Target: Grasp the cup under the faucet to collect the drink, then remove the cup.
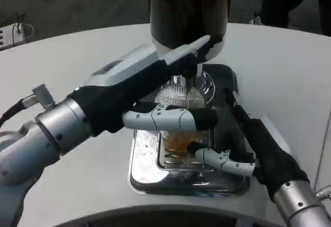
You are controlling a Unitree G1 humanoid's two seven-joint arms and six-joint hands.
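1. Looking down past the dark dispenser (189, 10), which stands at the far edge of the shiny drip tray (142, 172) on the white table (289, 82), everything hangs on the spot just below the faucet (187, 79).
2. The left arm sweeps in from the near left, and the left hand (155, 77) lies over the faucet area, one long finger reaching the dispenser's base, another stretched across the tray; I cannot tell whether it grips anything.
3. The right hand (243, 149) comes from the near right, closer to the tray's grate, fingers spread open leftward beside something amber.
4. The cup (178, 141) stands upright on the tray beneath the faucet, between both hands, amber drink showing through it, largely hidden by the left finger; the right hand is open beside it, not yet holding it, and I judge it the nearer one for lifting it away.
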